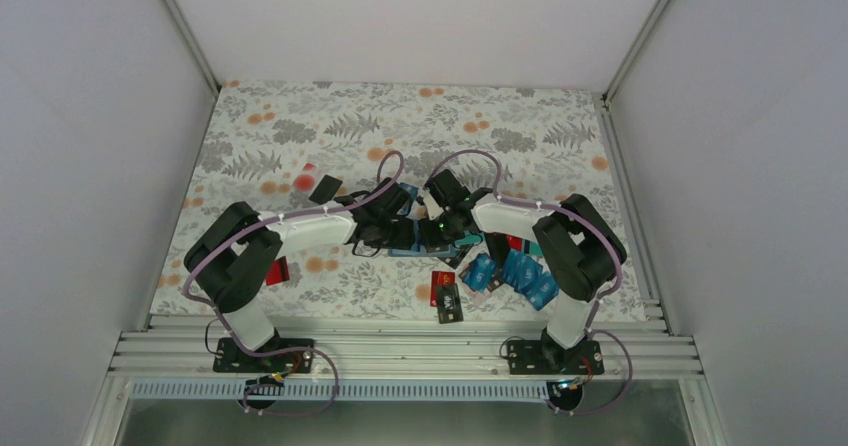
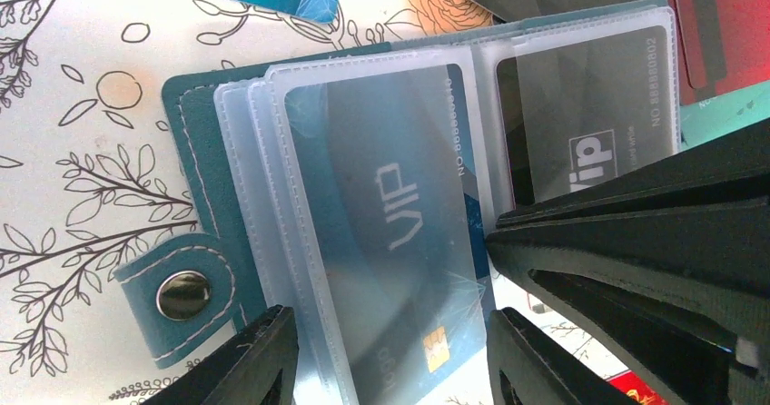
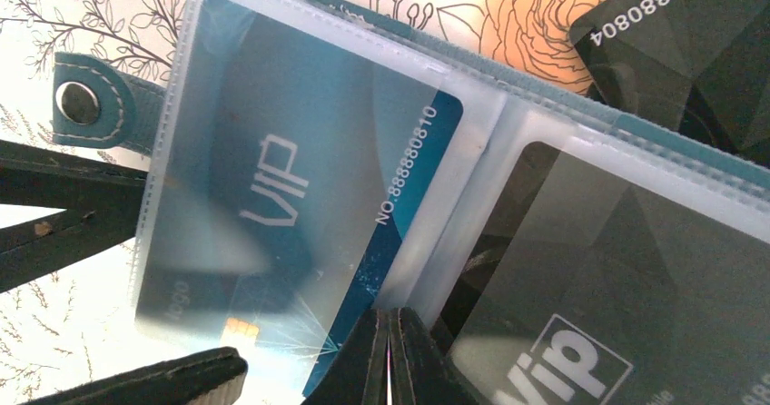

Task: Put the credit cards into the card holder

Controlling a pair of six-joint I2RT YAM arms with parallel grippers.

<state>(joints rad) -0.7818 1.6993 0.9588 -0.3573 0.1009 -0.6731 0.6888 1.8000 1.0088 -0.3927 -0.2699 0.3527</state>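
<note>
- Card holder [image 2: 192, 146]: teal, lying open and flat on the floral worktop [image 1: 300, 126], about midway between the two arms. Its clear plastic sleeves face up. The strap with its metal snap [image 2: 182, 293] is folded out to one side.
- Blue card [image 2: 390, 205]: marked "VIP", seated inside the top clear sleeve on the strap side of the holder. Its chip end lies towards the left fingers.
- Black card [image 2: 590, 119]: also marked "VIP", seated in the neighbouring sleeve across the central fold.
- Left fingers [image 2: 245, 369]: spread apart. The chip end of the blue card's sleeve lies in the gap between them, one finger just beyond each long edge. The strap-side finger overlaps the outer sleeve edges, and whether it touches them cannot be told.
- Right fingers [image 3: 368, 373]: pressed together with nothing seen between them. The tips are set at the fold between the two filled sleeves, just beside the blue card's long edge.
- Loose credit cards [image 1: 510, 271]: several blue ones are grouped by the right arm's elbow. A red card [image 1: 441, 286] and a black one lie nearer the front edge, and others lie out on the left side.
- Further black card [image 3: 690, 51]: lies on the worktop just beyond the holder's far edge.
</note>
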